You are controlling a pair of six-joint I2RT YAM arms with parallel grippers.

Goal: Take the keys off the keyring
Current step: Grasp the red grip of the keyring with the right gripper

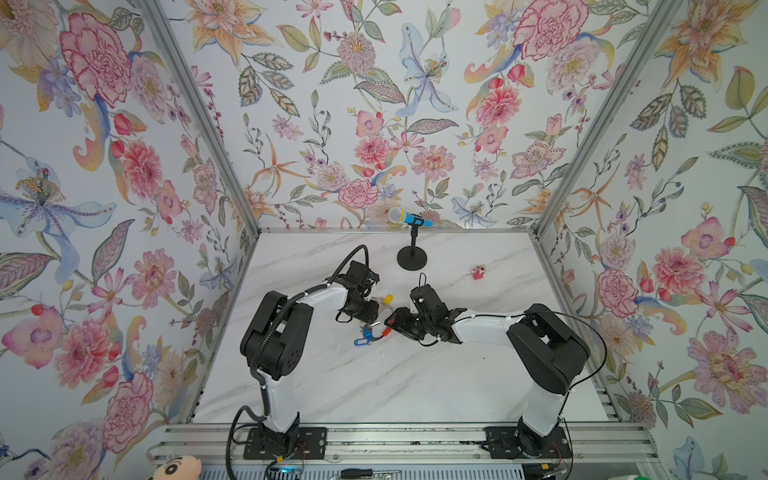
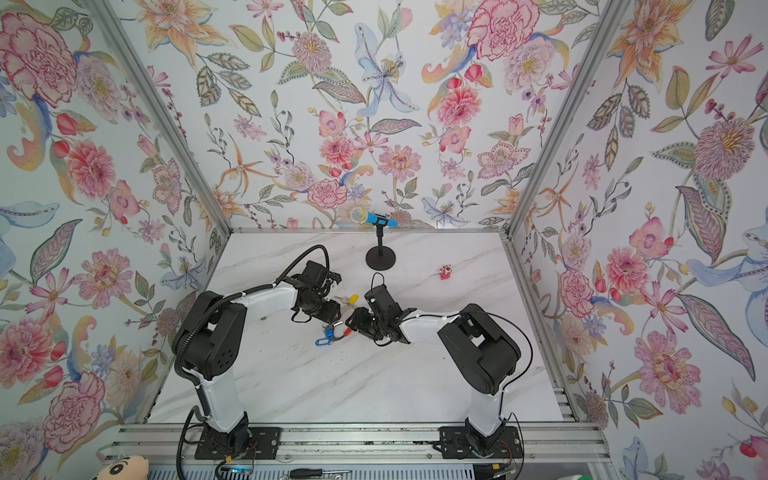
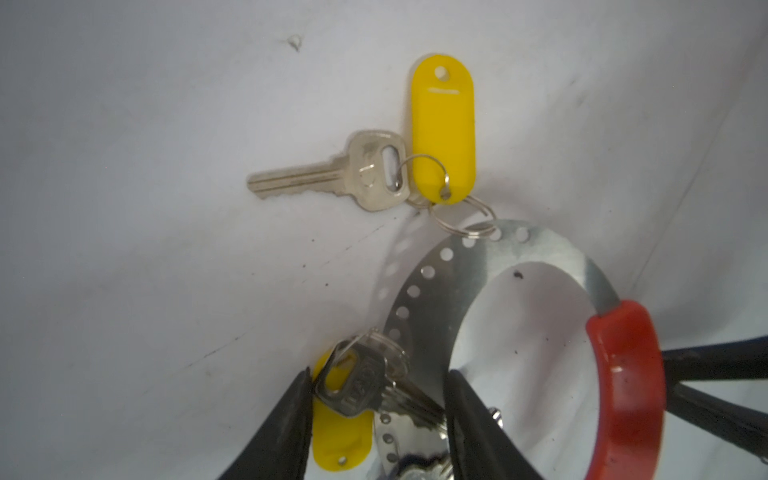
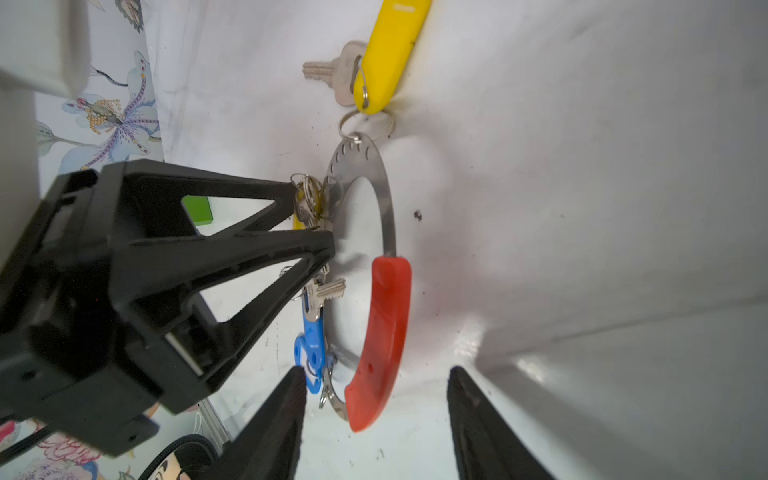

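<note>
Holding the left gripper (image 3: 379, 372) open around bunched keys, straddling the keyring (image 3: 451, 257) at its red sleeve (image 4: 384, 328) with the right gripper (image 4: 376, 370) agape, apparently to brace it.

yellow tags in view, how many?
2. One lies flat past the ring. The other is with the keys between the left jaws. More may be hidden.

left gripper (image 3: 380, 372) open around keys (image 3: 358, 390) | yellow-tagged key (image 3: 328, 178) linked to keyring (image 3: 469, 266)

Table (image 1: 374, 386) front open; keyring (image 4: 388, 199) mid-table; microphone stand (image 1: 412, 257), toy figure (image 1: 478, 272) at rear.
</note>
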